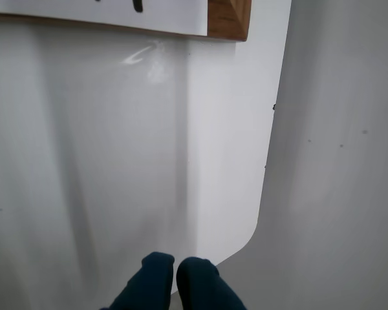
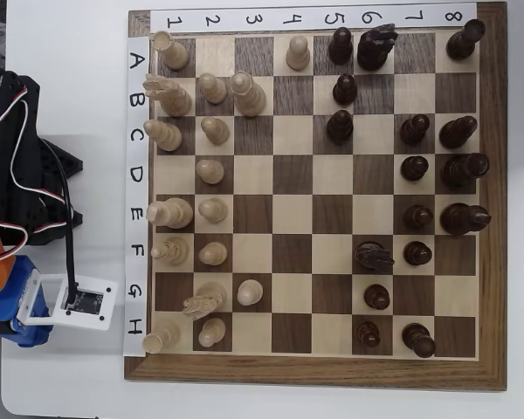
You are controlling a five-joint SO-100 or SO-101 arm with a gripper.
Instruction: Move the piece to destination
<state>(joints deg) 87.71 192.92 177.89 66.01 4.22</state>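
White table, fingers closed, empty, pawns upright on chessboard

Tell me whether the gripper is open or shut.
Shut: in the wrist view the gripper shows both dark fingertips pressed together over the bare white table, holding nothing.

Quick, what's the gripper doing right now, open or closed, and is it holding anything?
Gripper: closed and empty, its two dark fingertips pressed together over the bare white table in the wrist view, off the chessboard.
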